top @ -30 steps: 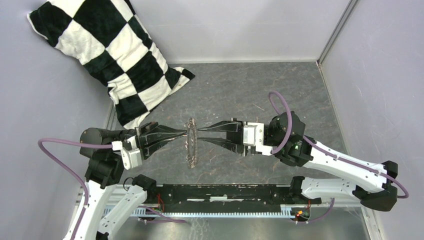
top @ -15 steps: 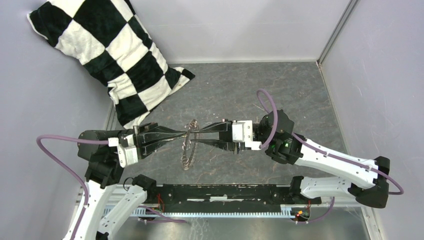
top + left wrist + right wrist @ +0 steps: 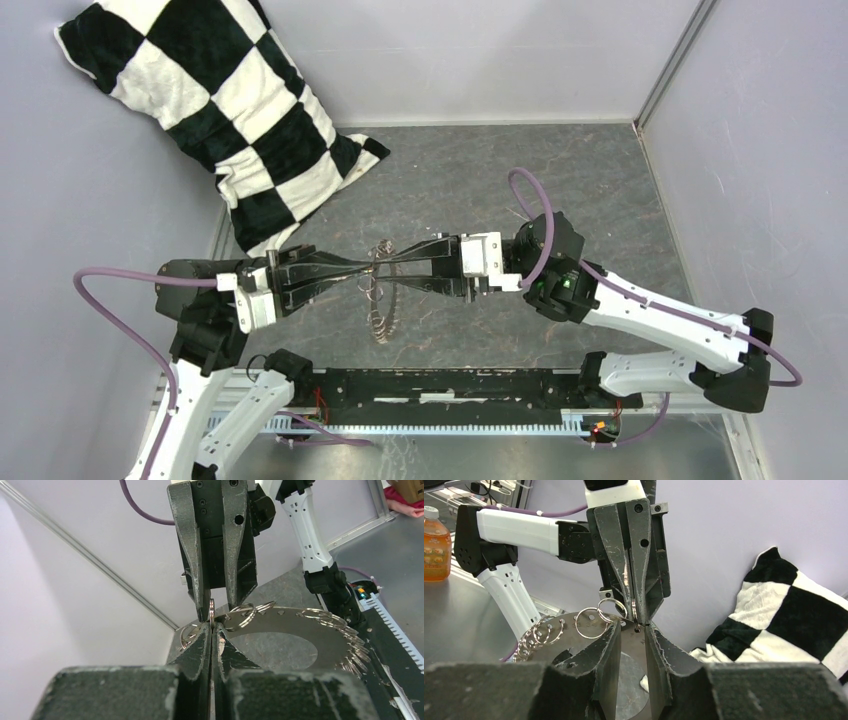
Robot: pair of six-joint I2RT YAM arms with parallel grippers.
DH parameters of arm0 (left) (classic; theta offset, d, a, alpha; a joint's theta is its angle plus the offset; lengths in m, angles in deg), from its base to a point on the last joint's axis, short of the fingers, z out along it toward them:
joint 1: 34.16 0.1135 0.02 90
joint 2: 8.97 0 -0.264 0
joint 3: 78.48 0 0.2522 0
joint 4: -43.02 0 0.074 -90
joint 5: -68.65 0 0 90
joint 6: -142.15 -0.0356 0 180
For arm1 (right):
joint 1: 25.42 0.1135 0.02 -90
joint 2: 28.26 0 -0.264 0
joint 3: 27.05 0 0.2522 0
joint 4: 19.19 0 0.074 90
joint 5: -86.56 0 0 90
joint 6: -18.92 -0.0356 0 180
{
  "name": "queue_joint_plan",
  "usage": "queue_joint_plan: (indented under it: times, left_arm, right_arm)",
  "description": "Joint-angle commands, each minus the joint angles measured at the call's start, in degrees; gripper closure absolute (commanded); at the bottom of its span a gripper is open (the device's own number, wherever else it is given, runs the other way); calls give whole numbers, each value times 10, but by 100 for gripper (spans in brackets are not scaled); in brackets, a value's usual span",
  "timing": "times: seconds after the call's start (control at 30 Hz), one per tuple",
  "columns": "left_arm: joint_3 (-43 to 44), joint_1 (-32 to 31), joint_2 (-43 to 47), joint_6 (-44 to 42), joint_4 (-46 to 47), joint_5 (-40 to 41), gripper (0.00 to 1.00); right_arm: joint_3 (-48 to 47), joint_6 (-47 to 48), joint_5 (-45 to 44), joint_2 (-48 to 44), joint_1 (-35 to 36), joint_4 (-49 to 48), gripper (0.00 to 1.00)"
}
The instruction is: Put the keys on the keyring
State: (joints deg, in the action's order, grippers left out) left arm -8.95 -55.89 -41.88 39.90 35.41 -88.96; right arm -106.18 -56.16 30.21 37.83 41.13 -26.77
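The keyring (image 3: pixel 381 310) is a flat metal disc with a hollow centre, its rim drilled with holes and hung with several small split rings. It hangs edge-on above the table between both arms. My left gripper (image 3: pixel 368 270) is shut on one small split ring (image 3: pixel 211 611) threaded through a hole in the rim of the keyring (image 3: pixel 300 625). My right gripper (image 3: pixel 634 628) faces it from the other side. Its jaws are apart, one on each side of that ring, over the rim of the keyring (image 3: pixel 574 642). The keys are out of view.
A black-and-white checked pillow (image 3: pixel 220 110) leans in the far left corner and shows in the right wrist view (image 3: pixel 794 610). Grey walls close the table on three sides. A black rail (image 3: pixel 450 385) runs along the near edge. An orange bottle (image 3: pixel 435 545) stands outside.
My right arm has reached left until its fingertips overlap the keyring's rim and meet the left gripper's tips. The keyring has swung slightly. The left gripper has stayed shut.
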Motion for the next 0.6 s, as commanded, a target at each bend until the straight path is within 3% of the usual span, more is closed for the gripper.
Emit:
queue_joint_plan:
  times: [0.0,0.13,0.37,0.43,0.47,0.53,0.57]
  left_arm:
    - [14,-2,-5,4,13,0,98]
    - [19,-3,-3,-17,-4,-8,98]
    - [20,-2,0,-69,-59,-16,98]
    - [20,-2,1,-71,-59,-6,97]
    - [21,-2,2,-74,-71,0,88]
    - [26,-2,1,-94,-104,13,56]
    - [31,-2,2,-116,-129,19,50]
  right_arm:
    - [-35,-12,14,11,-2,-17,70]
    - [-41,-13,15,14,-4,-9,74]
    - [-78,-9,13,34,-5,45,98]
    - [-94,4,-6,42,-5,88,99]
    - [-103,15,-21,46,-5,118,99]
    - [-119,37,-51,52,-5,178,99]
    - [-128,48,-68,53,-5,206,100]
